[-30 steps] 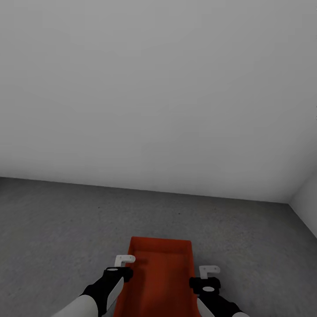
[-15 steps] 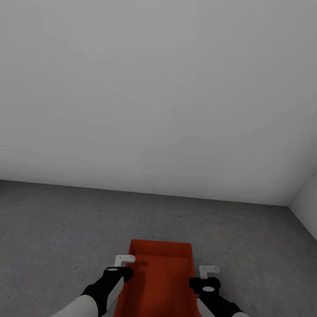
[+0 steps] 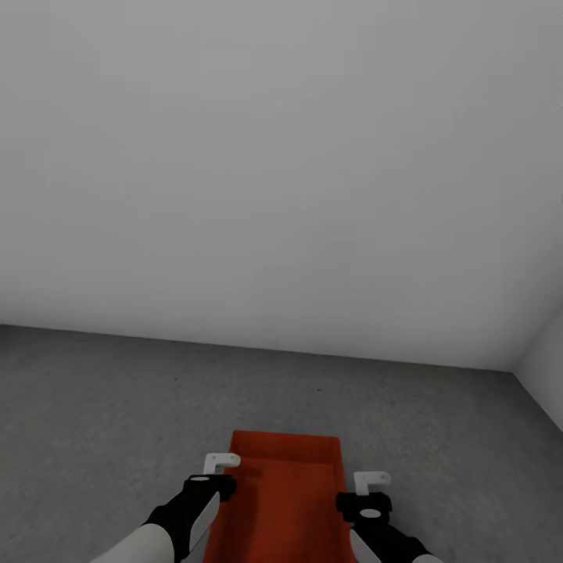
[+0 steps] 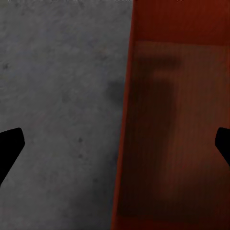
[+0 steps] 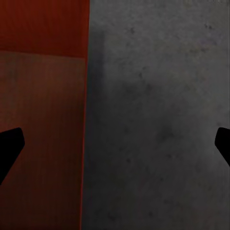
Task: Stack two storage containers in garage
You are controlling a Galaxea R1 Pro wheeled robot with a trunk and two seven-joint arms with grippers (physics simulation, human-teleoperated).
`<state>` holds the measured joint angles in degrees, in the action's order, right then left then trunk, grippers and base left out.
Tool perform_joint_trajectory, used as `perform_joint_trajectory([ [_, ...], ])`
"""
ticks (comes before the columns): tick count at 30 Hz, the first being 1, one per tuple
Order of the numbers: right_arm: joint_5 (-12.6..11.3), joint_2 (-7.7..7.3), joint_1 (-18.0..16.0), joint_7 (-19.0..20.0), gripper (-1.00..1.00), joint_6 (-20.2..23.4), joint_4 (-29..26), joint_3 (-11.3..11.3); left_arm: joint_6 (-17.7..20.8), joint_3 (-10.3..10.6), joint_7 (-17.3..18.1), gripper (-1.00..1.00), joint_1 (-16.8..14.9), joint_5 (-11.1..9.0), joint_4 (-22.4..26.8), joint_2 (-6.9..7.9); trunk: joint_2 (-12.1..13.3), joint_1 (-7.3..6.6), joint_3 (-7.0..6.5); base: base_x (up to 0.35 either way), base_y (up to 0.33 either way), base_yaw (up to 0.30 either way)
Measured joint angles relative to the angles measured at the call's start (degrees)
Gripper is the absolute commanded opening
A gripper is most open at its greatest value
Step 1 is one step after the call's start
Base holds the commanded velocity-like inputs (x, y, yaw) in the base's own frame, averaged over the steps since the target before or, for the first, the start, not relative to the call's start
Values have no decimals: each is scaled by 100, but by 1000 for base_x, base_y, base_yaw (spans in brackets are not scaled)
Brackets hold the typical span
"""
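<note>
We're in the garage, one bin [image 3: 285, 489] low between our arms over the concrete floor [image 3: 102, 407], white wall [image 3: 281, 156] ahead. Left claw [image 4: 115, 143] and right claw [image 5: 115, 143] both spread wide, each straddling a side wall, gripping nothing. Placing step, we judge; whether the bin is resting on the floor, can't tell. Next: withdraw, fetch the second bin

Bare white walls closing in the far side of the room

A plain white wall [image 3: 281, 156] is spanning the far side, meeting the ground along a slightly slanting line, while a second white wall [image 3: 543, 375] is joining it at the far right corner.
</note>
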<state>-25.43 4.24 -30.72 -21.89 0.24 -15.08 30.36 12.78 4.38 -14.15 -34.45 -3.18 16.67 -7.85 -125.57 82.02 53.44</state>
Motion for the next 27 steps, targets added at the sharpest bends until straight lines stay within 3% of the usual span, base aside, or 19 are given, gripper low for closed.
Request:
perform_joint_trajectory([
  [12,0,0,0,0,100,0,0,0,-3,-1,1,100,0,-7,0,0,0,0,-105,0,0,0],
  [24,1,0,0,0,100,0,0,0,-13,0,1,100,0,-8,0,0,480,-263,-423,0,0,0],
  [27,-1,0,0,0,100,0,0,0,-26,-1,1,100,0,-8,0,0,481,-264,-450,0,0,0],
])
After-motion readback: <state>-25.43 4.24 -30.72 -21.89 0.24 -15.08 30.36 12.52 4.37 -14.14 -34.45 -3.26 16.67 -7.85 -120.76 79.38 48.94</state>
